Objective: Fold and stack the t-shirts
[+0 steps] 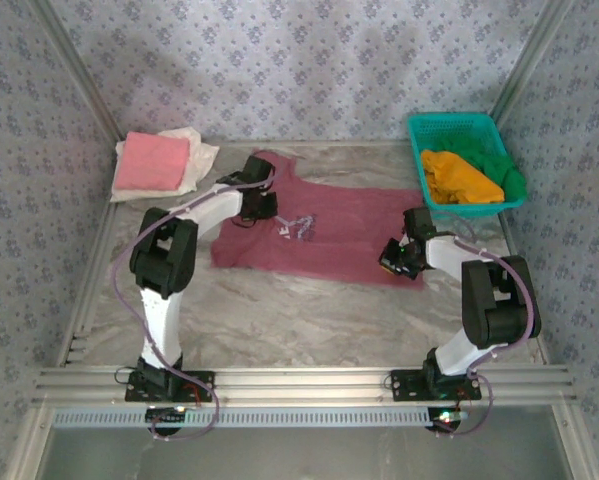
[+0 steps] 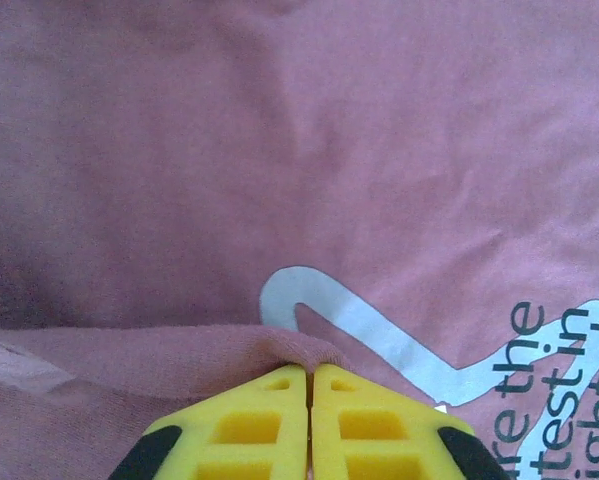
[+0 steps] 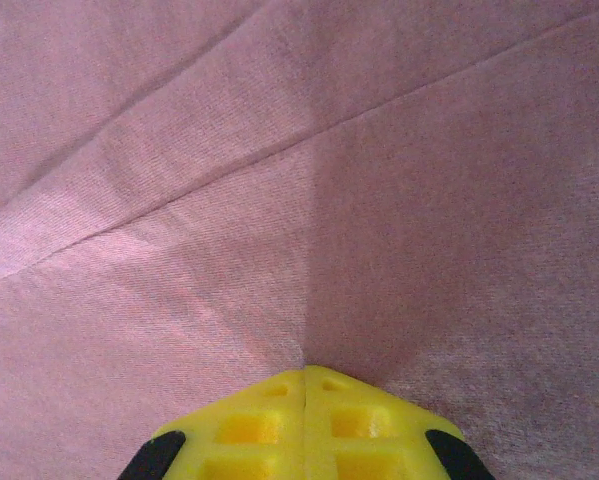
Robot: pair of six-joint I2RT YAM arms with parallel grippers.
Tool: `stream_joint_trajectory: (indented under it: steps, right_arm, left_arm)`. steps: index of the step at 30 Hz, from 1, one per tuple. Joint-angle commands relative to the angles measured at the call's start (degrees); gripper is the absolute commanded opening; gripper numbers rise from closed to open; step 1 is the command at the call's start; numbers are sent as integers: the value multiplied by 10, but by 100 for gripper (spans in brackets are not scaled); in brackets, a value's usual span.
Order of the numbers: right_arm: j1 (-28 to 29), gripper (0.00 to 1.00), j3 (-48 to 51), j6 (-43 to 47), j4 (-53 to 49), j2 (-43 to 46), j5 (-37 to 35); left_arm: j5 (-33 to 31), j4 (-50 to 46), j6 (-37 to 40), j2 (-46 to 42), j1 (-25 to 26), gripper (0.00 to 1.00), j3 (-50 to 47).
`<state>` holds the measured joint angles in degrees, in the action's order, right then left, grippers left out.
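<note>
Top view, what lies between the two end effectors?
The maroon t-shirt, spread flat, its white print nearer the left end effector than the right end effector. The top external view shows it.

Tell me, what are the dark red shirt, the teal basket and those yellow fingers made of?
The maroon t-shirt looks like soft matte knit cloth, probably cotton: fine weave, creases where pinched. The teal basket seems moulded plastic, given its stiff mesh walls. The yellow fingers look like smooth plastic or rubber with cut-outs; which is unclear.
</note>
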<state>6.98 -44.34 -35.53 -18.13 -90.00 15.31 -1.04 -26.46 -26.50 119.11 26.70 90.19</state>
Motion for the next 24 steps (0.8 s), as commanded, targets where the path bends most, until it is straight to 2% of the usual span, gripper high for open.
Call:
stream_joint_trajectory:
  steps: [1, 2, 3, 6, 7, 9, 11, 15, 19, 24]
  right_arm:
    - [-4, 0, 5, 5, -8, 10, 8]
    - [-4, 0, 4, 4, -8, 10, 8]
    - [-4, 0, 4, 4, -8, 10, 8]
    - [-4, 0, -1, 6, -11, 8, 8]
    - [-4, 0, -2, 7, -12, 7, 8]
    - [-3, 0, -4, 10, -12, 6, 8]
    - [3, 0, -11, 26, -10, 7, 12]
    - [34, 3, -40, 64, -12, 8, 3]
    - [46, 3, -58, 63, -2, -7, 14]
    - [50, 4, -51, 48, 4, -18, 3]
  left_arm:
    - [-30, -38, 32, 1, 13, 27, 45]
    - [-31, -44, 36, -2, 14, 38, 51]
    - [-33, -49, 39, -7, 14, 42, 51]
    - [-52, -40, 43, -54, 14, 45, 8]
    - [-59, -31, 44, -81, 13, 50, -17]
    - [-72, -20, 44, -135, 12, 51, -70]
    - [-79, -6, 34, -194, 3, 58, -129]
    - [-12, 39, 28, -259, -30, 61, -221]
    - [-28, -17, 68, -206, -13, 62, -152]
    - [-56, -58, 84, -81, 22, 66, -22]
